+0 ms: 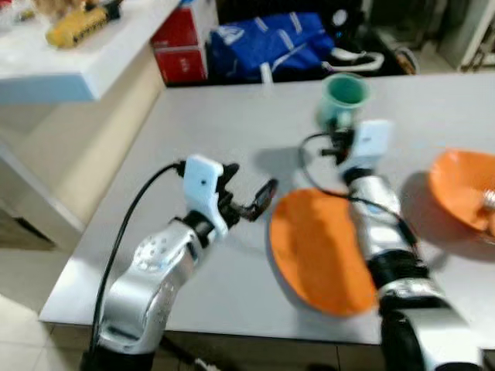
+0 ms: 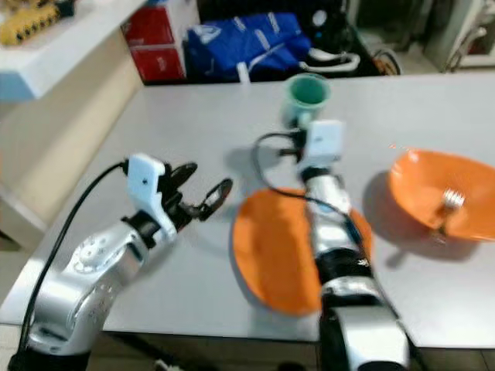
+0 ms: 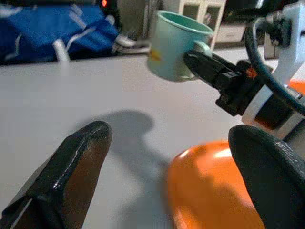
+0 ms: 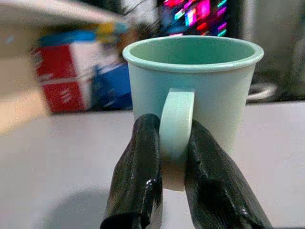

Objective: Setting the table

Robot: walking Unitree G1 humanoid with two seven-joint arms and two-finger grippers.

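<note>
You have a partly set tabletop (image 1: pixel 232 131). Landmark for this entry: the near orange plate (image 1: pixel 321 251), lying flat close to the tabletop's front edge.

Progress, as judged from how things lie:
- Near orange plate is down, directly under your right forearm.
- An orange bowl (image 2: pixel 441 193) sits to the right of the landmark, well apart from it, with what looks like a fork (image 2: pixel 448 202) resting in it; blur prevents a firmer call.
- The mint cup (image 4: pixel 193 90) is not yet set down. It is off the surface, beyond the landmark's far rim.
- Cutlery and a cup for the near plate appear outstanding.

End effectors:
- Left end effector (image 1: pixel 247 197): just to the left of the landmark, low over the tabletop, fingers (image 3: pixel 71 167) spread apart, nothing between them.
- Right end effector (image 4: pixel 174 167): past the landmark's far edge, fingers clamped on the cup's handle, one on each side of the loop. Cup hangs upright, mouth up.

Beyond the tabletop's far edge: a blue bag (image 1: pixel 267 42) and a red box (image 1: pixel 182 42).
</note>
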